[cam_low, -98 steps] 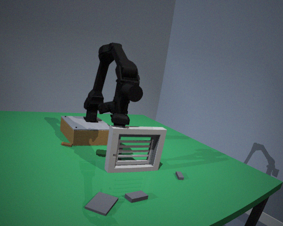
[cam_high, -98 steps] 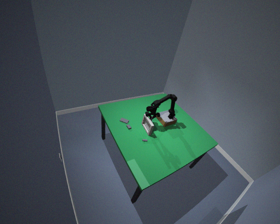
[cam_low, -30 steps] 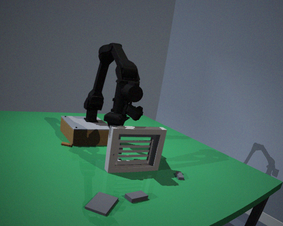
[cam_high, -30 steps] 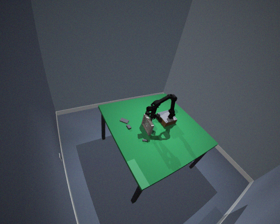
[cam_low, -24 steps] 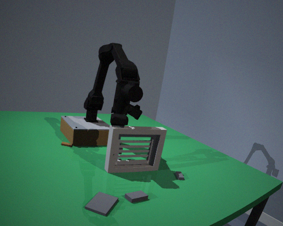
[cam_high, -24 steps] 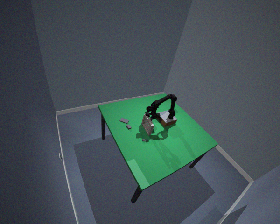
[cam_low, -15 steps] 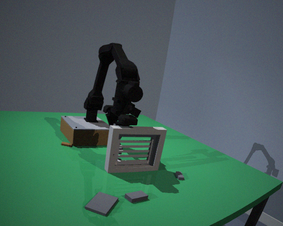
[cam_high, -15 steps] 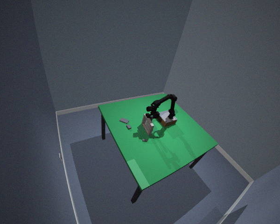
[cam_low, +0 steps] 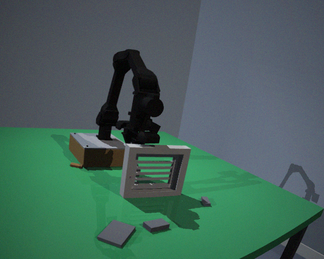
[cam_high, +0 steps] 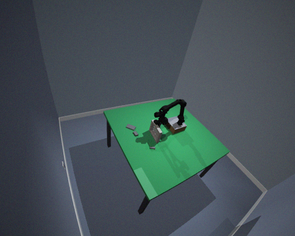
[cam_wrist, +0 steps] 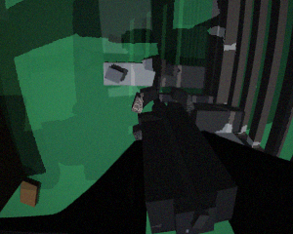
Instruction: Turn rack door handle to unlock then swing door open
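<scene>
The rack frame [cam_high: 159, 130] [cam_low: 128, 170] stands upright on the green table [cam_high: 127, 111] [cam_low: 31, 209]. The door's slats [cam_low: 154, 168] [cam_wrist: 230, 73] show inside the frame opening in the exterior view. The door looks shut or nearly so. My gripper [cam_low: 141, 139] [cam_wrist: 172, 136] is over the arm-facing side of the rack. In the wrist view the dark handle [cam_wrist: 186, 161] lies between my two black fingers, which stand close against both its sides. I read the gripper as shut on the handle. The frame hides the handle and fingertips in the exterior view; how far the handle is turned is unclear.
The arm's base box [cam_high: 178, 130] [cam_low: 103, 157] is close behind the rack, with a small orange piece [cam_low: 76, 165] [cam_wrist: 29, 192] beside it. A grey tile [cam_high: 130, 126] [cam_low: 116, 233], a grey block [cam_high: 135, 133] [cam_low: 156, 224] and a smaller one [cam_high: 152, 147] [cam_low: 205, 201] lie beyond the rack.
</scene>
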`<action>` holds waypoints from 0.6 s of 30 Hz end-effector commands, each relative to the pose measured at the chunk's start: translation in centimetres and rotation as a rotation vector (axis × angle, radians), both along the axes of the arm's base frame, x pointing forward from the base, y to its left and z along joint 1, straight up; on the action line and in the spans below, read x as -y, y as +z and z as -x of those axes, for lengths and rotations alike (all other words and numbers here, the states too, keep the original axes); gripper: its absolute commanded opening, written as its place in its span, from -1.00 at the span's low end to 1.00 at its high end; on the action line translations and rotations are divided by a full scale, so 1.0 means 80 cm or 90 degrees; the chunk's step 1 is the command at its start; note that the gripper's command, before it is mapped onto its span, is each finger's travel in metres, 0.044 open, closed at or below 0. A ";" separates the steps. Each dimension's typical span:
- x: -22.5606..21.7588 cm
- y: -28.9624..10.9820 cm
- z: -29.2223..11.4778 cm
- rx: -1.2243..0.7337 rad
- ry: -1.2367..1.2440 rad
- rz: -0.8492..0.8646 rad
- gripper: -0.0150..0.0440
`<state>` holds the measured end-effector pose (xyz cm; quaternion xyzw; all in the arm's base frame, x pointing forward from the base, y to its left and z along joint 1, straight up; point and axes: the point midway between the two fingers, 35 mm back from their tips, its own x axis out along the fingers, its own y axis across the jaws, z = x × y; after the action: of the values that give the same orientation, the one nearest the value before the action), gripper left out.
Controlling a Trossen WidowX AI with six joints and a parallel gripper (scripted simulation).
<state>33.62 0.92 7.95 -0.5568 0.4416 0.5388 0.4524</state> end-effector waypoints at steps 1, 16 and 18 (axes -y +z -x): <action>-0.001 -0.001 0.000 0.000 0.002 -0.001 -0.20; -0.001 -0.001 0.001 0.000 -0.006 -0.002 -0.43; -0.002 -0.001 0.002 0.000 -0.029 -0.002 -0.43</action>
<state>33.60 0.91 7.96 -0.5551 0.4437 0.5367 0.4549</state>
